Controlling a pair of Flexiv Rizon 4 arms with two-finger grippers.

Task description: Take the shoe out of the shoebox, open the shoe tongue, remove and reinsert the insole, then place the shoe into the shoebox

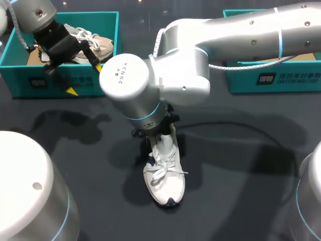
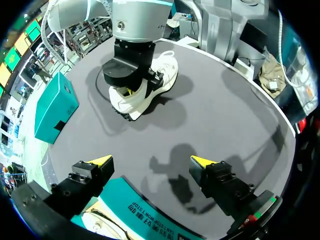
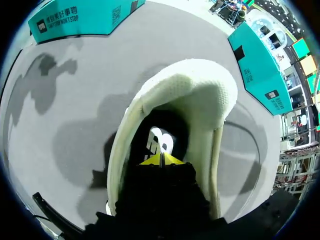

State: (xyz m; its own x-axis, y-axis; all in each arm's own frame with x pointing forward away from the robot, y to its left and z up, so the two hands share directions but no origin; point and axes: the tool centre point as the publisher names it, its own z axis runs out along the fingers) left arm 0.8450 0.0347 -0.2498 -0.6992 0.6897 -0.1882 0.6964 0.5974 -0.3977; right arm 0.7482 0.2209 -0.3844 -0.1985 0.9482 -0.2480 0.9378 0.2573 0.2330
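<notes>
table [image 1: 251, 165]: dark grey | white shoe [image 1: 166, 183]: centre | left shoebox [image 1: 30, 83], right shoebox [image 1: 281, 80]: teal, far edge

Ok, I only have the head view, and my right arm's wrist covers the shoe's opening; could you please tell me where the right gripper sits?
Observer: The right gripper is down inside the white shoe, behind its heel collar, yellow tips together.
Operator: Thank you. Is the insole in there?
Observer: Yes, an insole with a white logo lies just ahead of the tips. Whether they pinch it, I cannot tell.
</notes>
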